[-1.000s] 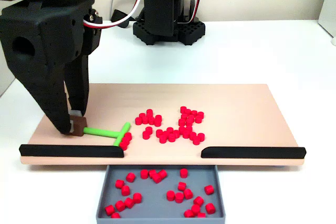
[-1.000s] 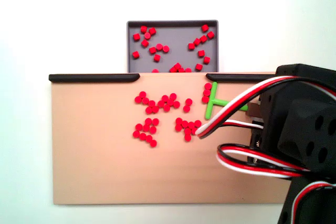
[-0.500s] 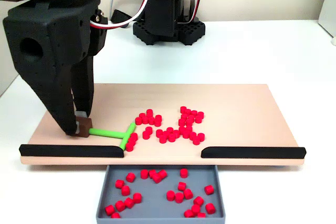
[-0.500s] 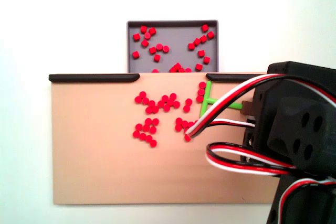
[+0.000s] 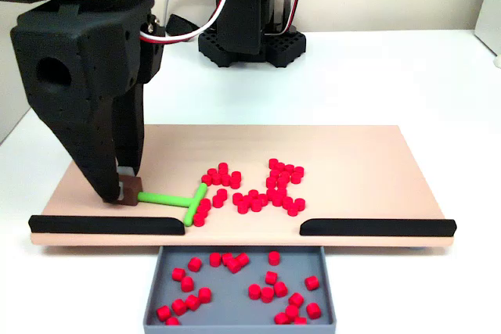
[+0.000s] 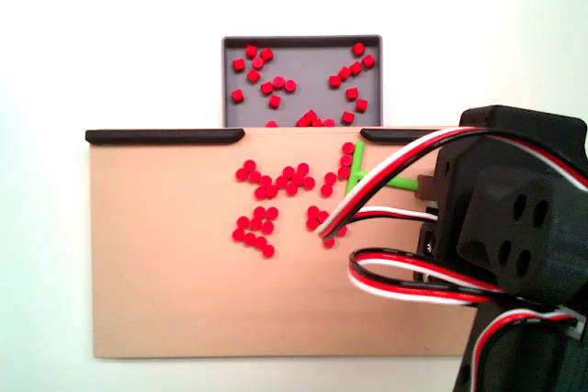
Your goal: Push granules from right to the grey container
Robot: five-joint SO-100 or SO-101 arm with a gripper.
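Far left in a fixed view, my gripper [image 5: 127, 190] is clamped on the brown end of the green T-shaped stick [image 5: 176, 200], held low so its crossbar rakes the tan board [image 5: 352, 154]. A few granules [image 5: 205, 205] sit against that crossbar, the main scatter just right of it. Black strips [image 5: 106, 224] fence the near edge, leaving a gap above the grey container [image 5: 235, 295], where pellets already lie.

Granules [image 5: 252, 200] are showing as smooth matt red plastic. Tray [image 5: 239, 320] is presenting as matt grey plastic. Board [image 5: 344, 158] is appearing tan, smooth, wood-like. Stick [image 5: 176, 200] is showing as glossy green plastic. Gripper [image 5: 125, 185] is reading as matt black, finely ribbed plastic.
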